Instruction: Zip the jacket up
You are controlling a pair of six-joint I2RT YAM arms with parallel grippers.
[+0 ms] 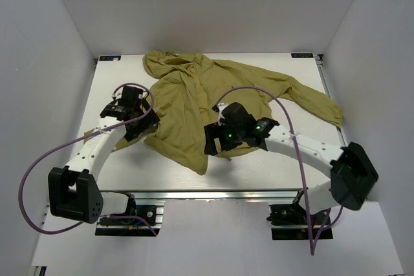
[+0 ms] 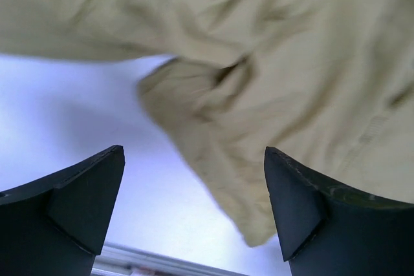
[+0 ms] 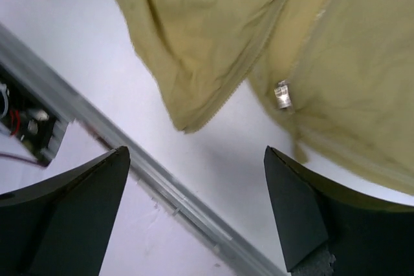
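The olive-yellow jacket [image 1: 194, 101] lies wrinkled across the white table, hood at the back, one sleeve reaching right. My left gripper [image 1: 138, 130] is open and empty at the jacket's left hem; its wrist view shows a sleeve cuff [image 2: 187, 95] and a fabric corner [image 2: 272, 218] between the fingers. My right gripper [image 1: 215, 145] is open and empty over the jacket's front bottom edge. Its wrist view shows the open front, a zipper edge [image 3: 249, 63] and the small metal zipper slider [image 3: 282, 94] on the right panel.
The table's metal front rail [image 3: 162, 179] runs just below the jacket hem. A purple cable [image 1: 39, 159] loops off the left arm and another [image 1: 291, 121] arcs over the right arm. White walls enclose the table.
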